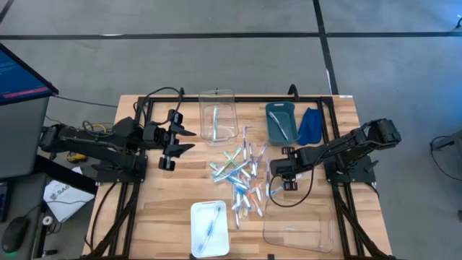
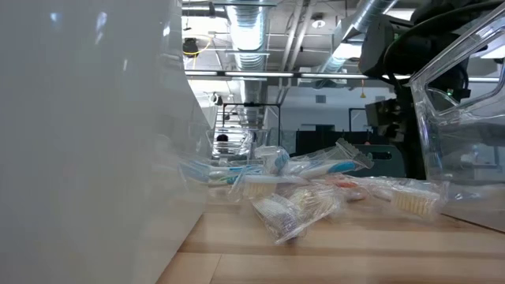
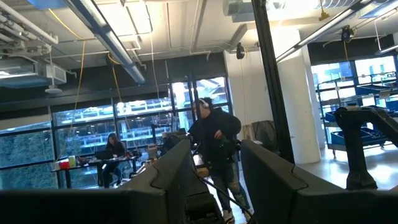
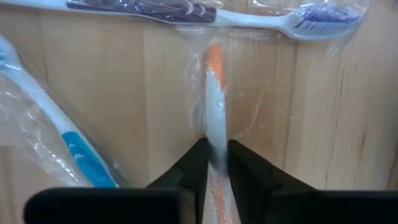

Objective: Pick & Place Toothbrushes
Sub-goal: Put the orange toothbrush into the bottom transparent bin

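Observation:
A loose pile of wrapped toothbrushes lies on the wooden table's middle, also seen in the low view. My right gripper points down at the pile's right edge. It is shut on an orange-and-white toothbrush in a clear wrapper. Beside that toothbrush lie a blue-handled one and a white one with blue bristles. My left gripper hangs open in the air over the table's left part, its fingers pointing out at the room. My right gripper pinches the orange-and-white toothbrush's handle between its two fingers, through the clear wrapper. The fingers come from above, pointing down, one on each long side of the handle. The toothbrush lies flat on the table.
A clear bin at the far middle and a white tray at the near edge each hold one toothbrush. A teal bin and a blue cloth lie at the far right. A large clear bin sits right of the pile.

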